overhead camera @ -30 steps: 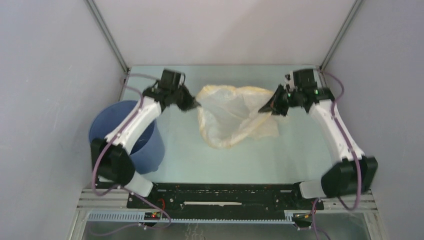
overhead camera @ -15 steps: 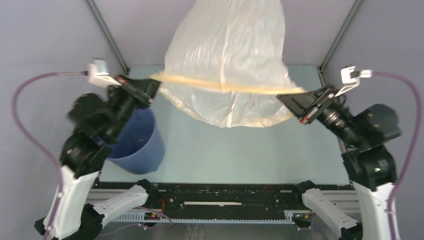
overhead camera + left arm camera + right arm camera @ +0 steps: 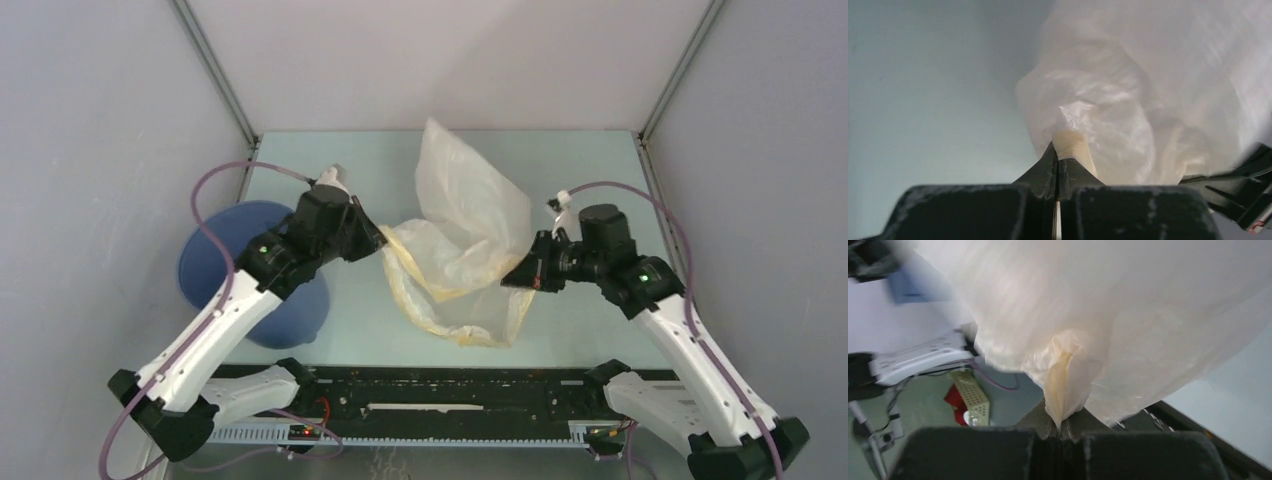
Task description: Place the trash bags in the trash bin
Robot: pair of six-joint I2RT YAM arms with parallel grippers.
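Observation:
A thin, wrinkled, cream trash bag (image 3: 462, 240) with a yellowish rim hangs in the air between my two grippers over the middle of the table. My left gripper (image 3: 378, 243) is shut on the bag's left rim; the pinched rim shows in the left wrist view (image 3: 1071, 145). My right gripper (image 3: 512, 279) is shut on the bag's right rim, seen gathered between the jaws in the right wrist view (image 3: 1064, 390). The bag's closed end billows up toward the back. The blue trash bin (image 3: 212, 255) stands at the left, partly hidden under my left arm.
Grey walls with metal posts (image 3: 215, 75) close in the table on three sides. A black rail (image 3: 450, 390) runs along the near edge between the arm bases. Purple cables (image 3: 215, 185) loop from both wrists.
Both arms have come down from a high, wide hold and moved closer together. The bag, stretched and raised half a second ago, now hangs lower and slacker between the grippers.

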